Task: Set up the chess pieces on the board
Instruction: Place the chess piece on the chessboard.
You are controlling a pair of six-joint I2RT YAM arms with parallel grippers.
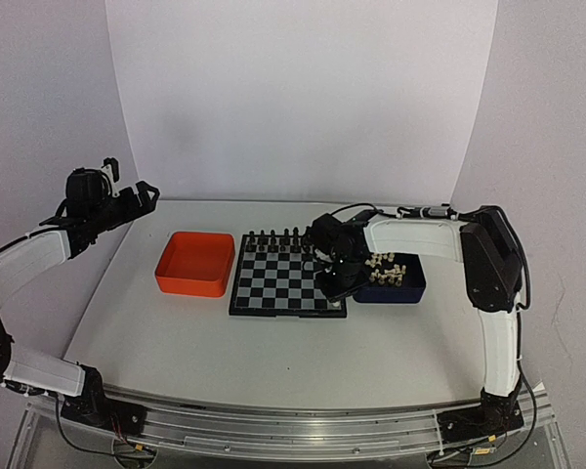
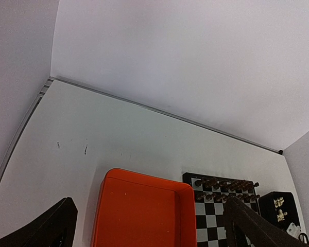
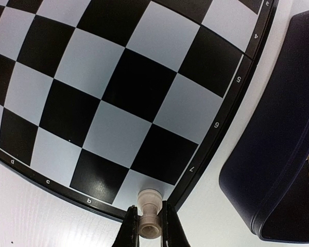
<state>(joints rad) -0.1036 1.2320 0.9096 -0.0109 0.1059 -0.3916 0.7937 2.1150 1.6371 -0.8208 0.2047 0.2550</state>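
Where white walls [image 1: 303,98] curve behind the pale table [image 1: 273,362], the board [image 1: 283,283] lies mid-table, an orange tray [image 1: 195,264] just left of it and a blue tray [image 1: 410,290] just right of it holding cream chess pieces [image 1: 386,271]. The left gripper [image 1: 137,195] hangs spread wide well left of the board, while the right gripper [image 3: 149,226] pinches one cream piece [image 3: 149,198] at the board's near right corner; black pieces [image 1: 278,237] line its far edge.

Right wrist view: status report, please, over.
Right gripper shut on cream-white chess piece, over corner square of the board. Left gripper open, raised aside. Corner square otherwise bare, nothing blocking.
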